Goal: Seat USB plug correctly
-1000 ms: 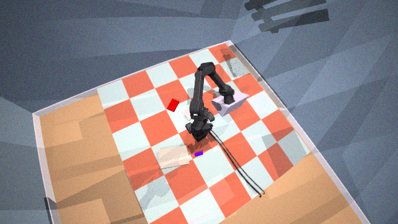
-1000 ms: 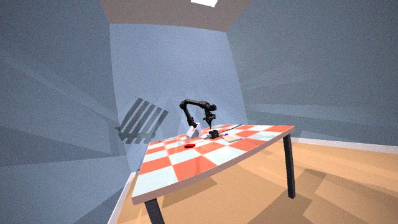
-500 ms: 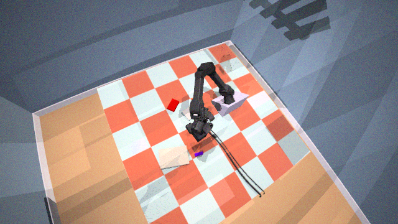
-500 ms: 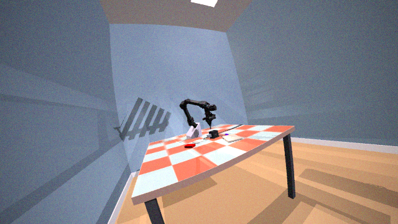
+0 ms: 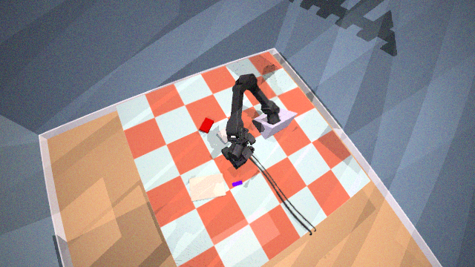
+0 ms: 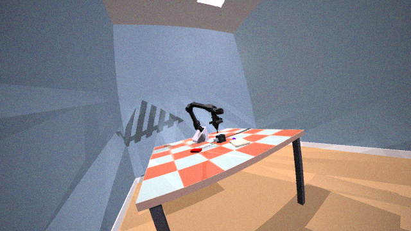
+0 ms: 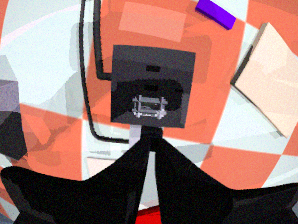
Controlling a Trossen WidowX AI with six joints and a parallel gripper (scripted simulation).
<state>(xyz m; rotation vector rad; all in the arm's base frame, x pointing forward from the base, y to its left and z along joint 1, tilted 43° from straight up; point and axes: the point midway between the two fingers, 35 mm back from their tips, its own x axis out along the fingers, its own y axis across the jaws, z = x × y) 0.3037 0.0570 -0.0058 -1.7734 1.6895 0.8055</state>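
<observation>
The dark power cube (image 6: 221, 138) (image 7: 152, 57) stands on the checkered table top. Its upper face shows small dark slots and a pale metal socket frame (image 7: 149, 114) near the edge closest to my fingers. My gripper (image 7: 152, 143) (image 6: 217, 131) is shut on the USB plug (image 7: 151, 134), a small black body at the fingertips. In the wrist view the plug appears just outside the cube's near edge, apart from the metal frame. In the exterior view the fingertips are above the cube. The plug's metal end and which way round it faces are hidden.
Black cables (image 5: 276, 185) (image 7: 82, 75) run beside the cube. A red block (image 5: 206, 125) (image 6: 196, 150) (image 7: 149, 217), a purple block (image 5: 237, 183) (image 7: 216, 13) and a cream slab (image 5: 207, 187) (image 6: 239, 142) (image 7: 270, 75) lie around it. The arm's base stands at a lilac block (image 5: 282, 120).
</observation>
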